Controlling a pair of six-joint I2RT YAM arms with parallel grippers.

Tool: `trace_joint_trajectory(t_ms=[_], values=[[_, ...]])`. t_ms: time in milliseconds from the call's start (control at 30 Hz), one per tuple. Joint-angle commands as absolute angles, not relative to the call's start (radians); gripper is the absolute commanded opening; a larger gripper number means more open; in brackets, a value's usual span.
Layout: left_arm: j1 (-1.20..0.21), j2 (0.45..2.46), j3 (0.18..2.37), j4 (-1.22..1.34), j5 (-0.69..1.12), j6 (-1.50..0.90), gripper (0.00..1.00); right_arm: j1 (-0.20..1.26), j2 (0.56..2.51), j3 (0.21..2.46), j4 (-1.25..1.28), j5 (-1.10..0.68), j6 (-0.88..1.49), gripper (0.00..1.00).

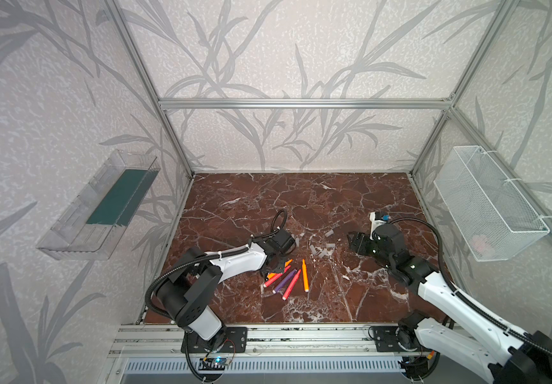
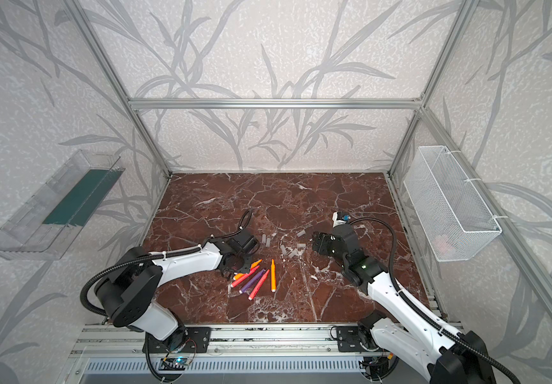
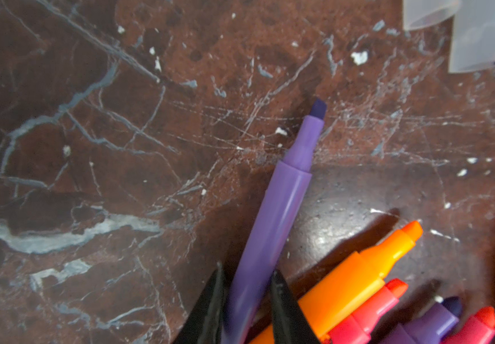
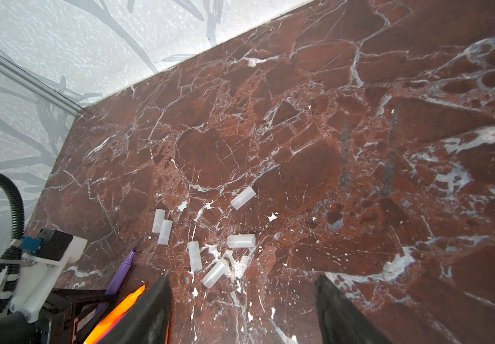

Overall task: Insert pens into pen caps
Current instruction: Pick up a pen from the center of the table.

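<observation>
Six pen caps (image 4: 241, 240) lie scattered on their sides on the marble table (image 1: 301, 206), between the two arms. Two sit just beside each other and the rest are loosely apart. The right gripper (image 4: 243, 277) hangs near them, its fingers (image 4: 150, 309) spread wide with nothing between them. Over by the fan of pens (image 1: 291, 284), the left gripper (image 3: 247, 269) has its fingers (image 3: 285, 312) clamped on the barrel of a purple pen (image 3: 273, 226), whose dark tip points toward the caps. That pen's front end looks slightly raised off the marble, though I can't be sure from here. Five other pens, orange, pink-red and purple, lie close together beside it, all uncapped.
</observation>
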State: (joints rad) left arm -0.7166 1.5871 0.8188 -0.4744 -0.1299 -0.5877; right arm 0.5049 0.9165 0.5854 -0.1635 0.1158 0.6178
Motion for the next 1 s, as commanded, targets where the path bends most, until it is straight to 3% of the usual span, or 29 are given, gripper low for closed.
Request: trace_joint_trajectory(t_ms=[0,633,867,967], values=[[-0.714,1.572,0.775,-0.498,-0.103,-0.617,0.29,0.521,0.871,0.570,-0.196,0.125,0.629,0.75],[-0.712,1.447,0.686,-0.448,-0.115,-0.636,0.13,0.538,0.738,0.544,-0.261,0.140,0.630,0.74],[-0.682,1.330,0.638,-0.430,-0.161,-0.637,0.00,0.544,0.811,0.525,-0.156,0.125,0.629,0.74],[-0.660,1.311,0.625,-0.393,-0.149,-0.624,0.00,0.563,0.890,0.550,-0.113,0.119,0.630,0.74]])
